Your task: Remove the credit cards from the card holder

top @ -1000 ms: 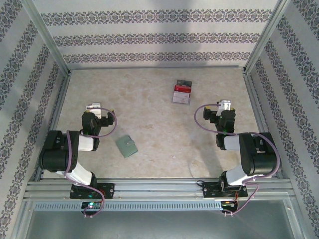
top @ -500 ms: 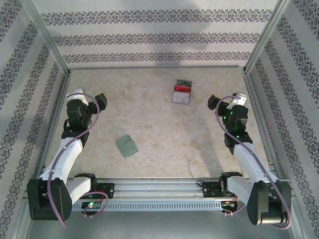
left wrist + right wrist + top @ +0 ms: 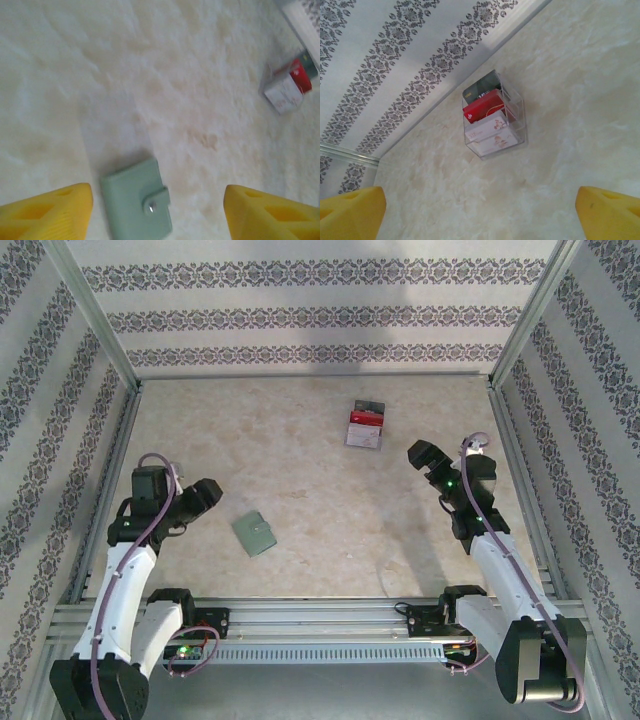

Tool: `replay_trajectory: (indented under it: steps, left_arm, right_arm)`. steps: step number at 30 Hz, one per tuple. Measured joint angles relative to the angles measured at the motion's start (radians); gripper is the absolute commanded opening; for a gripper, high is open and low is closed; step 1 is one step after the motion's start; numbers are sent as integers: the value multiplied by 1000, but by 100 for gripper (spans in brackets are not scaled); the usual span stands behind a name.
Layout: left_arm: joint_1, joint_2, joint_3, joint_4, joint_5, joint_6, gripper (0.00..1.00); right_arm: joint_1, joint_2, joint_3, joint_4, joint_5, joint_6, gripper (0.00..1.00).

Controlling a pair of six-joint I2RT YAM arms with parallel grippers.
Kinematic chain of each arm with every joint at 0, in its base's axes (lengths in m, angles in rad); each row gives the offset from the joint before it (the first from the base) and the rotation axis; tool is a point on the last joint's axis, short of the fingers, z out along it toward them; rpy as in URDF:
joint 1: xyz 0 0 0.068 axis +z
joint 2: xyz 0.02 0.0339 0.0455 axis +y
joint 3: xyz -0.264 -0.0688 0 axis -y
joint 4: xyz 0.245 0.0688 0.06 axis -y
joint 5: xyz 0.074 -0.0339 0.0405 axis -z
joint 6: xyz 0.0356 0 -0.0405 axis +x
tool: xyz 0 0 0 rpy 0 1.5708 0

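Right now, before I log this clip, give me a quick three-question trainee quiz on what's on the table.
1. True or false: the card holder lies closed, tab snapped.
2. Which is nearer to it? A) left gripper B) right gripper
3. Fill in: the middle card in the clear rack is ____.
Key: 1 true; 2 A; 3 red.
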Motion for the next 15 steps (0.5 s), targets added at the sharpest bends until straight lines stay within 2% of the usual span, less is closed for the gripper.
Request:
replay_trajectory:
  steps: [6,11,15]
  left_arm:
    - [-117,8,-118,-17,80,-64,62]
    - [-200,11,-218,23,76,-145,54]
    - [-220,37,-268,105,73,-197,50]
  right_arm:
    - [0,3,0,-4,-9,14,97]
    - [11,21,0,0,-8,36,97]
    - [13,41,0,0,-8,39,97]
